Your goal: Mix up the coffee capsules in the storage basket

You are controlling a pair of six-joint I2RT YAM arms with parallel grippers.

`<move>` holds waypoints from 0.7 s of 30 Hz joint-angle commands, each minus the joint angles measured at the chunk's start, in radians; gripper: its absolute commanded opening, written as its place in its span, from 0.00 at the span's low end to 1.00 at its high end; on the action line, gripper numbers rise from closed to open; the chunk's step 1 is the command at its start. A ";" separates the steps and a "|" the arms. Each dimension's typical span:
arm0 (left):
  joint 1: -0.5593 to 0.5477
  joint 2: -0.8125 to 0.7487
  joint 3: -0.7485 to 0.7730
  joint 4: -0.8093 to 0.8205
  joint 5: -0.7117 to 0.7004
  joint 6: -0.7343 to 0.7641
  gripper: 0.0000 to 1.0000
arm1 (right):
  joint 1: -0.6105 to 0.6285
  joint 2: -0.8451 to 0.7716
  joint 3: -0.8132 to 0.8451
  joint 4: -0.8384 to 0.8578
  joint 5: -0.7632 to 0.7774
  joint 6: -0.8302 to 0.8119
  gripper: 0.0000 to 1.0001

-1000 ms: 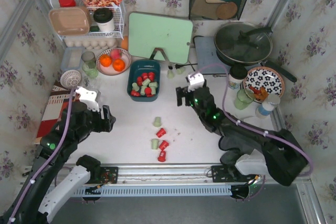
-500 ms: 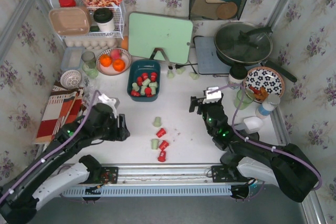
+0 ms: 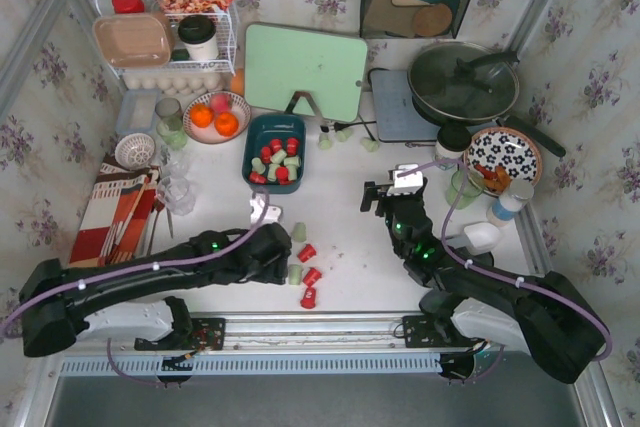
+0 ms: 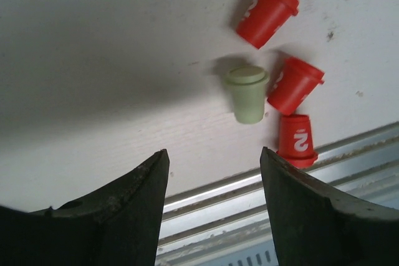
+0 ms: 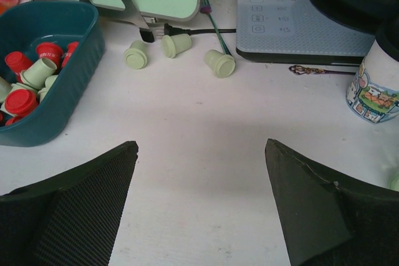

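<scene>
Swung in from the left, our left end effector (image 4: 213,154) hangs spread and empty just left of the loose coffee capsules (image 3: 307,252) on the near worktop (image 3: 335,209), the storage basket (image 5: 68,85) lying beyond them.

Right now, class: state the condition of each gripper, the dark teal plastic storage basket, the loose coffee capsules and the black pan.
left gripper, open, empty.
right gripper, open, empty.
dark teal plastic storage basket, upright, holding red and pale green capsules.
five loose red and green capsules, on the table.
three pale green capsules, lying by the cutting board.
black pan, covered by its lid.
</scene>
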 commanded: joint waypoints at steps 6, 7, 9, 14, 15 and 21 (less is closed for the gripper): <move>-0.107 0.220 0.084 0.081 -0.164 -0.117 0.63 | 0.000 0.030 0.016 0.008 0.025 0.006 0.92; -0.110 0.246 0.093 0.074 -0.164 -0.125 0.63 | 0.002 0.030 0.016 0.007 0.025 0.006 0.92; -0.120 0.300 0.122 0.052 -0.165 -0.138 0.63 | 0.000 0.031 0.017 0.008 0.027 0.006 0.92; -0.149 0.403 0.172 0.023 -0.165 -0.144 0.62 | 0.000 0.040 0.020 0.006 0.021 0.007 0.92; -0.154 0.417 0.175 0.027 -0.163 -0.144 0.62 | 0.001 0.043 0.022 0.005 0.020 0.008 0.92; -0.162 0.500 0.197 0.006 -0.158 -0.168 0.49 | 0.001 0.050 0.028 -0.004 0.022 0.009 0.93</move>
